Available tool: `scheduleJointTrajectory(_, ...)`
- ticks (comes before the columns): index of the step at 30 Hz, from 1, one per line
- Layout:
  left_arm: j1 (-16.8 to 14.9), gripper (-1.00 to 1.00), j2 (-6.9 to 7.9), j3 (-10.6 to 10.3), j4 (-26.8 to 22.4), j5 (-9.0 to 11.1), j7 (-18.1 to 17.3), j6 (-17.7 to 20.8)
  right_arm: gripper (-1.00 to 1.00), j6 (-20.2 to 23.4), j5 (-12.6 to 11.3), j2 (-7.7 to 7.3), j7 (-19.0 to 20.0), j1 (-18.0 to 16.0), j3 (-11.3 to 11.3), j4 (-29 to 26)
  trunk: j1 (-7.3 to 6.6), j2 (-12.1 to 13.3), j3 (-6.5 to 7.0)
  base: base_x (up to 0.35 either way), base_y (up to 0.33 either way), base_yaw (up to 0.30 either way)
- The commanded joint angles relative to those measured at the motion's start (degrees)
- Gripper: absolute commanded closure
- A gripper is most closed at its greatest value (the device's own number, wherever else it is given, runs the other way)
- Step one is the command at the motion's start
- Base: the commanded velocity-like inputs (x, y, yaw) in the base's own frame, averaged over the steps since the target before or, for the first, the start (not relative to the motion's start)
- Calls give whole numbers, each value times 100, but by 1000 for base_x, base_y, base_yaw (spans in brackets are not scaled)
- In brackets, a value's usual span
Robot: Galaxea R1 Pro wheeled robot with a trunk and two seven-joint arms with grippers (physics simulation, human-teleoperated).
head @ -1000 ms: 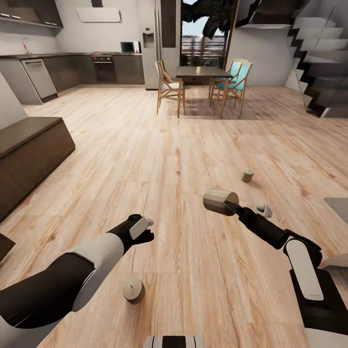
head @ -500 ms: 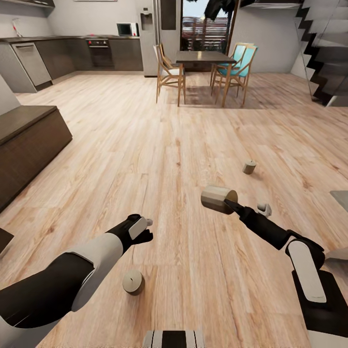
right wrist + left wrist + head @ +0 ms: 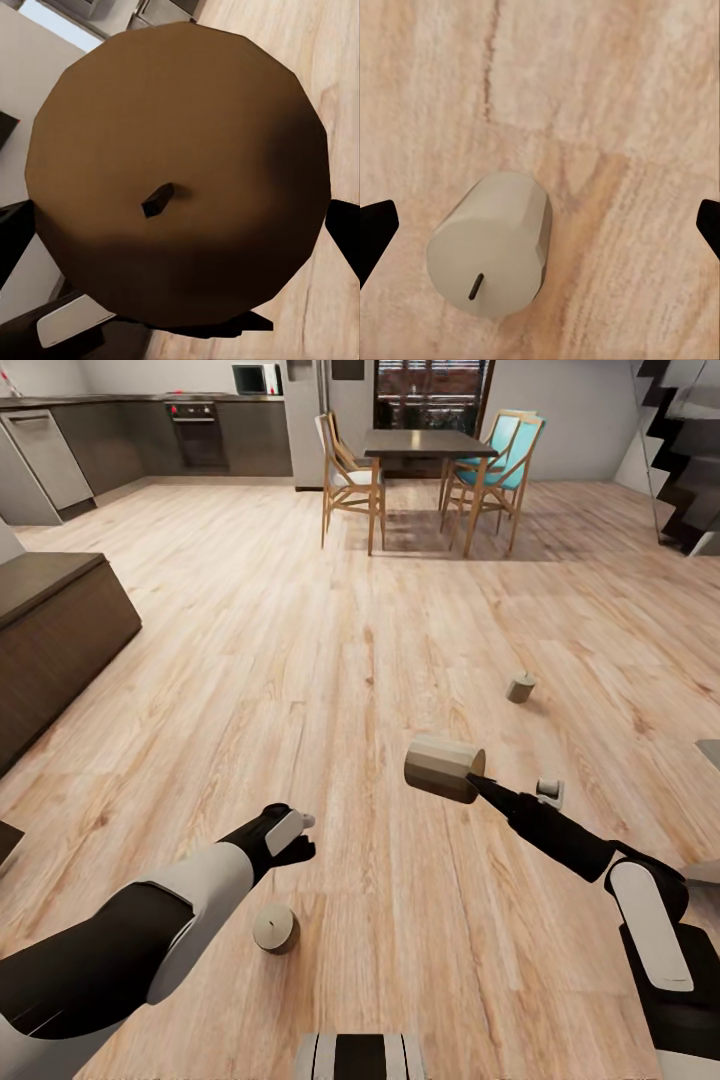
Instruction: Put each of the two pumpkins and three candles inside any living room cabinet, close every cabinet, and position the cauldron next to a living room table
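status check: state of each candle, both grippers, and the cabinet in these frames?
held candle: off the floor, on its side, gripped by the right gripper
candle near left arm: standing upright on the floor, free
far candle: upright on the floor, free
left gripper: open, above the near candle, not touching it
cabinet: visible fronts look shut

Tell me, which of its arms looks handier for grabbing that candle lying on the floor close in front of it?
The left. Its gripper hangs open just above that candle, which sits between the fingertips in the left wrist view. The right gripper already holds another candle.
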Motion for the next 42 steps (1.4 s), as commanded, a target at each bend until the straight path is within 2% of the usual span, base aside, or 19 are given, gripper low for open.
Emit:
scheduleJointTrajectory(1, -2, -100, 7, -46, 5, 61, 38, 21, 100, 42, -31, 0, 16, -4, -8, 0, -2, -2, -5, 0, 0, 0)
scheduleJointTrajectory(11, 0, -100, 73, -47, 69, 64, 38, 20, 100, 10, -23, 8, 26, -3, -8, 11, -2, -2, 12, 0, 0, 53)
scheduleJointTrajectory(30, 0, -100, 69, -47, 86, 79, 38, 45, 100, 5, -14, 24, 18, -3, -8, 26, -2, -2, 68, 0, 0, 158)
scheduleJointTrajectory(42, 0, -100, 71, -47, 129, 80, 39, 30, 100, 8, -25, 17, 26, -3, -8, 106, 29, -18, -198, -9, 0, 46)
